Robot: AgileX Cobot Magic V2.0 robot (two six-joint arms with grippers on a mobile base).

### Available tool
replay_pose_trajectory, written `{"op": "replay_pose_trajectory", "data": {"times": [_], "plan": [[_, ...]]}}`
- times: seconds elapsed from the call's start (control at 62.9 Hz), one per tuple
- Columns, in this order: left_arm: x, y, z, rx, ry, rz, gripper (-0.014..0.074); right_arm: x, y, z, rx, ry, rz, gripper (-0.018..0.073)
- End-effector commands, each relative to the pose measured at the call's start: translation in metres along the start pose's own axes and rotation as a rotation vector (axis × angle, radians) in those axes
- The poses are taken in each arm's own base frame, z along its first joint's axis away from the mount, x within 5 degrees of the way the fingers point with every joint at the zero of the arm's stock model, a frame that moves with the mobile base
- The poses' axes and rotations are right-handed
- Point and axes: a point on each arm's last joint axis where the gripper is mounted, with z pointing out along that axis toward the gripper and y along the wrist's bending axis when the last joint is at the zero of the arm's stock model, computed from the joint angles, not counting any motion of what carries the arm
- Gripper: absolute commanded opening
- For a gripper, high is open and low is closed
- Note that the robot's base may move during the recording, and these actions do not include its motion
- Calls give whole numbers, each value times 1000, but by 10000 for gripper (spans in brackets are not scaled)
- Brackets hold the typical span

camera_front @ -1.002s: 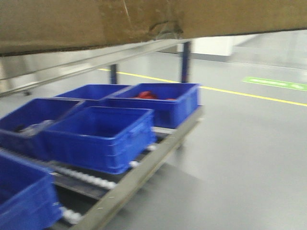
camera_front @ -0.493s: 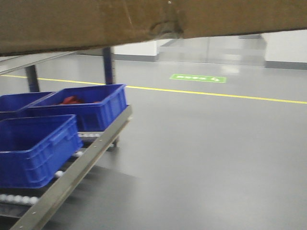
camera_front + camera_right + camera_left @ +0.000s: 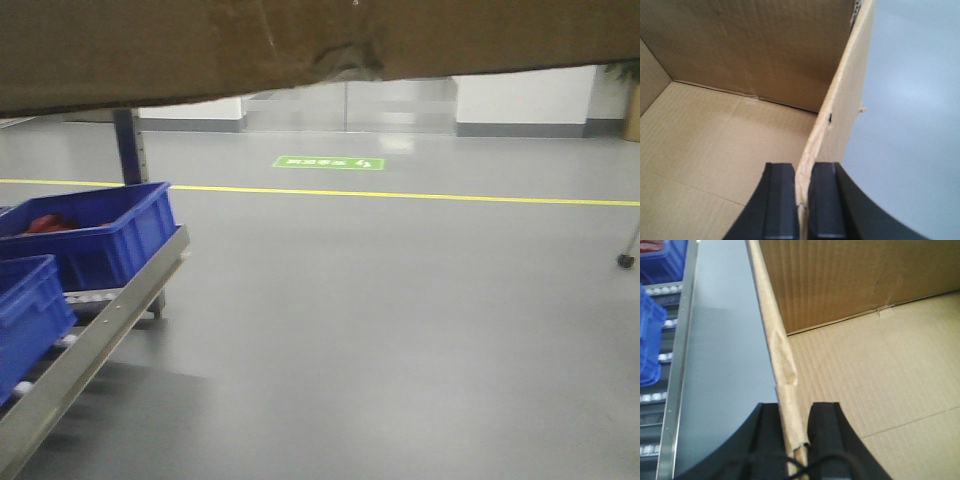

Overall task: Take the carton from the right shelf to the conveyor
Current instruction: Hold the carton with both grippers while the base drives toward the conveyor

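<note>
At the far left of the front view, blue bins (image 3: pixel 85 235) sit on a roller rack (image 3: pixel 110 315) beside the open grey floor (image 3: pixel 400 330). Above them the carton (image 3: pixel 200 45) fills the top of that view, held in the air, clear of rack and floor. The left gripper (image 3: pixel 799 435) has its fingers (image 3: pixel 771 440) closed on the carton's left wall, the cardboard pinched between them; the wall looks creased just beyond the grip. The right gripper (image 3: pixel 801 200) likewise clamps its fingers (image 3: pixel 780 200) on the right wall. The conveyor is in no view, so the step in hand seems to be the carry toward it. To do it well, hold both arms level and evenly spaced, so the thin walls are neither pulled nor buckled. Turn slowly, and set the box flat on the belt before either grip lets go.
</note>
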Motion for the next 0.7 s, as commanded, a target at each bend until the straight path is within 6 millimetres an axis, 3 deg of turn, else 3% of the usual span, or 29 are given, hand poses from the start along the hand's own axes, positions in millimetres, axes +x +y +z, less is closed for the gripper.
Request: {"op": "replay_pose_trajectory", "data": {"times": [0.0,0.684], "plan": [[0,-3,-3,32,-10,7,-20,-7,2,-8,-12,-94,-14,-67],[0,-3,-3,32,-10,7,-20,-7,2,-8,-14,-94,-13,-67]]}}
